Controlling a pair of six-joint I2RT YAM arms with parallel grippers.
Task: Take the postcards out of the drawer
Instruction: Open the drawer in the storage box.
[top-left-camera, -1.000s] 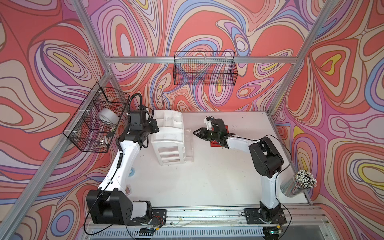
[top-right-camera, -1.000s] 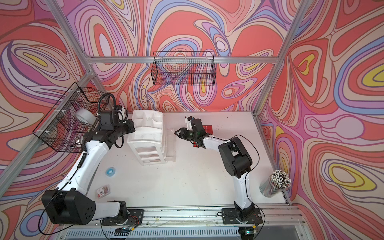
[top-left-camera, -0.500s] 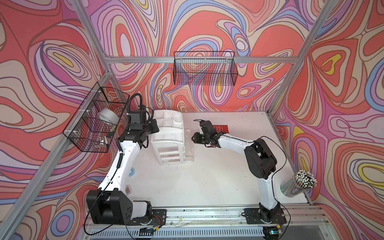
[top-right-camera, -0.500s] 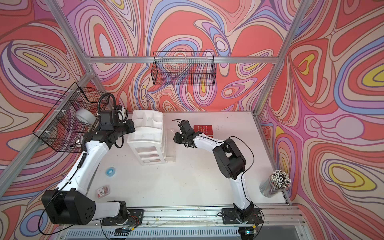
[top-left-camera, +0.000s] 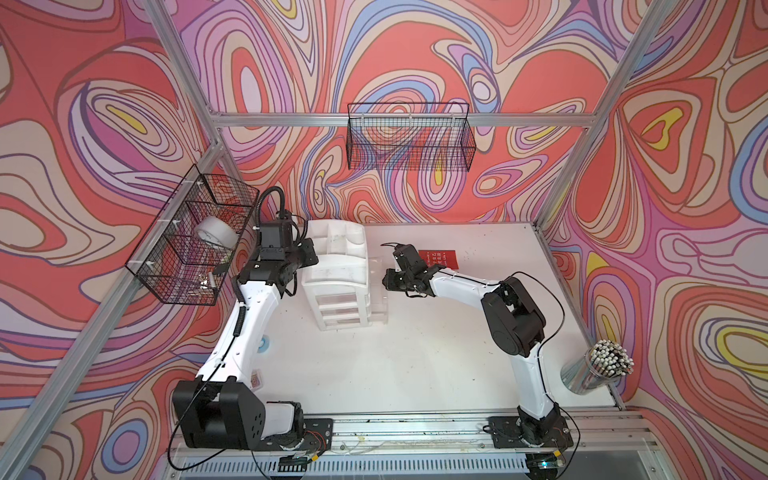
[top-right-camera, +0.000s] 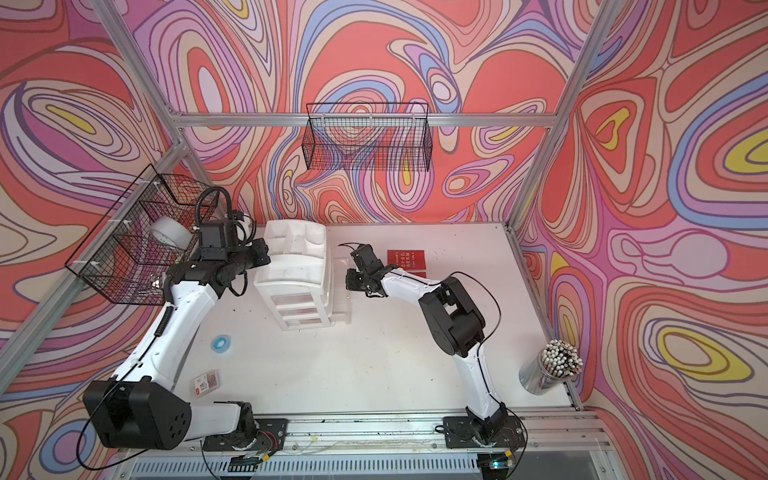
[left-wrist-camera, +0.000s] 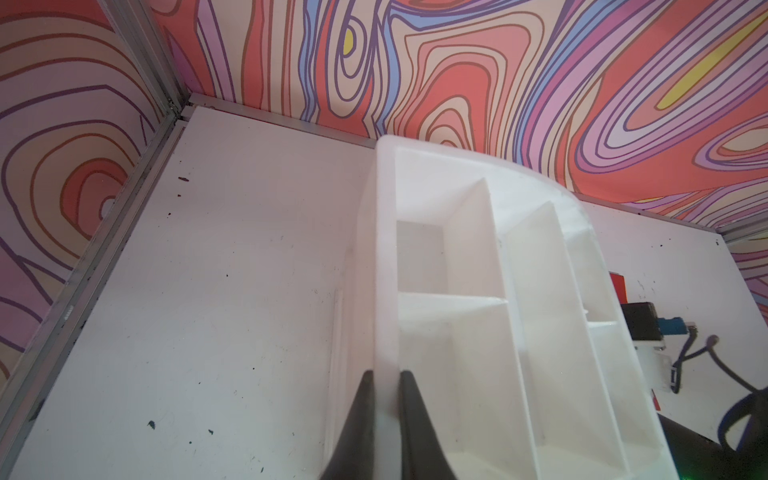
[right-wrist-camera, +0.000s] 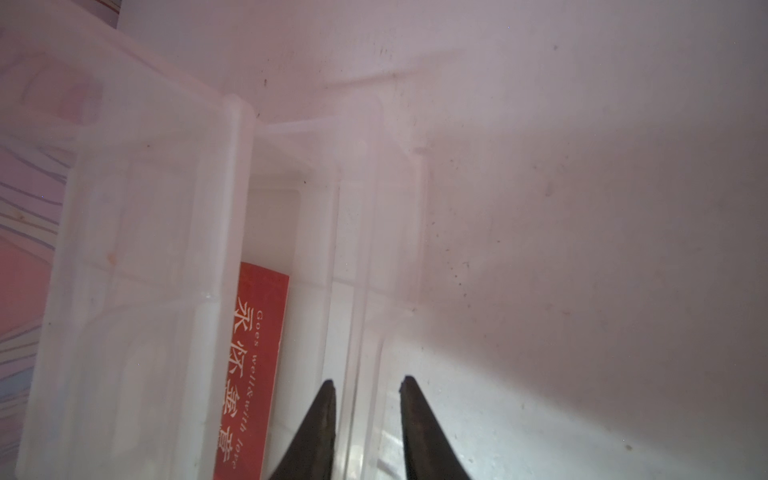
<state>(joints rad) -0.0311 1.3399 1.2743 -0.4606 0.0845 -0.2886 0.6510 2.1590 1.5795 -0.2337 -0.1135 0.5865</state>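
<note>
A white drawer unit (top-left-camera: 340, 266) stands at the back of the table, with a clear drawer (top-left-camera: 376, 291) pulled out on its right side. One red postcard (right-wrist-camera: 253, 374) with white lettering lies inside that drawer. Another postcard (top-left-camera: 440, 259) (top-right-camera: 405, 259) lies on the table behind the right arm. My right gripper (right-wrist-camera: 368, 380) (top-left-camera: 384, 282) is open, its fingers on either side of the drawer's clear wall. My left gripper (left-wrist-camera: 384, 374) (top-left-camera: 309, 259) is shut on the rim of the unit's top tray.
Wire baskets hang on the back wall (top-left-camera: 409, 141) and on the left wall (top-left-camera: 195, 241), the latter holding a tape roll (top-left-camera: 214, 235). A blue ring (top-right-camera: 220, 344) and a small card (top-right-camera: 205, 380) lie front left. A cup of pens (top-left-camera: 598, 368) stands front right.
My right gripper has moved down at the pulled-out drawer, and its jaws have narrowed. The left arm has not moved.
</note>
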